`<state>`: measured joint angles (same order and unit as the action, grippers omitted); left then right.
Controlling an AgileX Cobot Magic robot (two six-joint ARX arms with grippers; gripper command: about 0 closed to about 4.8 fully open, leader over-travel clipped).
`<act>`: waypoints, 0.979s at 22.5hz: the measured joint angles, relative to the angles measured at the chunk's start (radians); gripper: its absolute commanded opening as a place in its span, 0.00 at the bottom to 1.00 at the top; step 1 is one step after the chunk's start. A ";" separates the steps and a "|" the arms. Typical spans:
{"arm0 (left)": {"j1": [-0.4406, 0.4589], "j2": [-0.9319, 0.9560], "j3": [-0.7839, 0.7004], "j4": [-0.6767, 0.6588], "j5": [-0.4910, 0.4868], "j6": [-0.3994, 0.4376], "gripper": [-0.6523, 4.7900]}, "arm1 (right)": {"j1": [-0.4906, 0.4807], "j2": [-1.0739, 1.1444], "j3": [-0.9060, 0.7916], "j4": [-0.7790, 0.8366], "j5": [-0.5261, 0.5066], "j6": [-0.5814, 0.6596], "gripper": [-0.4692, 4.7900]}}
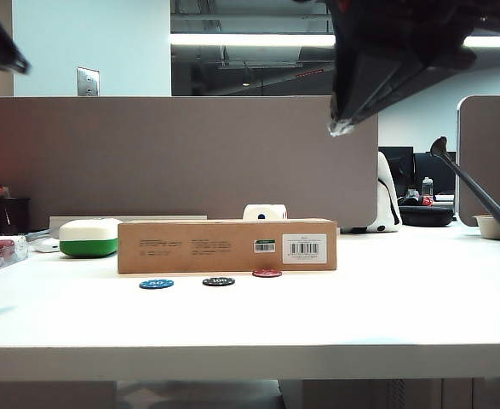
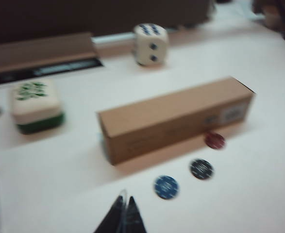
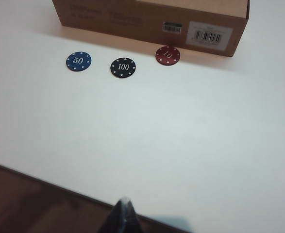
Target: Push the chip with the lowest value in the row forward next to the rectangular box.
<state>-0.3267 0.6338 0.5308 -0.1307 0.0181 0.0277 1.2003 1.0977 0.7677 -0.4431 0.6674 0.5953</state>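
Apparently little pushing remains. Left to right in the exterior view sit the blue chip (image 1: 156, 284), the black chip (image 1: 218, 281) and the red chip (image 1: 267, 273), which lies just beside the rectangular box (image 1: 227, 245) at centre frame. The left gripper (image 2: 124, 213) and right gripper (image 3: 124, 213), fingers pressed together, hover well apart from it; any further nudge should be light.

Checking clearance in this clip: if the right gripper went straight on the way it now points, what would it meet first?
The right gripper, shut, points across bare table toward the chips. First in line looks to be the black chip, then the box; depth is hard to judge, so it may pass above.
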 measured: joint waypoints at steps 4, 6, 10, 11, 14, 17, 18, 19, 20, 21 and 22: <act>0.118 -0.119 0.000 0.000 -0.006 0.000 0.11 | 0.010 -0.003 -0.025 -0.004 0.063 0.011 0.08; 0.141 -0.148 0.000 0.001 -0.015 -0.001 0.11 | 0.011 -0.002 -0.025 -0.003 0.063 0.011 0.08; 0.169 -0.200 0.000 0.000 -0.017 -0.001 0.11 | 0.010 -0.002 -0.025 -0.004 0.063 0.011 0.08; 0.182 -0.216 0.000 0.000 -0.018 -0.001 0.11 | 0.010 -0.002 -0.025 -0.003 0.063 0.011 0.08; 0.211 -0.258 0.000 0.000 -0.018 -0.001 0.11 | 0.010 -0.002 -0.025 -0.003 0.063 0.011 0.08; 0.267 -0.311 0.000 0.000 -0.020 -0.001 0.11 | 0.010 -0.002 -0.025 -0.004 0.063 0.011 0.08; 0.287 -0.332 0.000 0.000 -0.020 -0.001 0.11 | 0.010 -0.002 -0.025 -0.003 0.063 0.011 0.08; 0.295 -0.341 0.000 0.000 -0.019 -0.001 0.11 | 0.010 -0.002 -0.025 -0.003 0.063 0.011 0.08; 0.299 -0.349 0.000 0.000 -0.020 -0.001 0.11 | 0.010 -0.002 -0.025 -0.003 0.063 0.011 0.08; 0.306 -0.354 0.000 0.000 -0.020 -0.001 0.11 | 0.010 -0.002 -0.025 -0.003 0.063 0.011 0.08; 0.311 -0.359 0.000 0.001 -0.020 -0.001 0.11 | 0.010 -0.002 -0.025 -0.003 0.063 0.011 0.08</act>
<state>-0.0162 0.2749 0.5308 -0.1299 -0.0017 0.0269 1.2106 1.0954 0.7429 -0.4465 0.7307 0.6060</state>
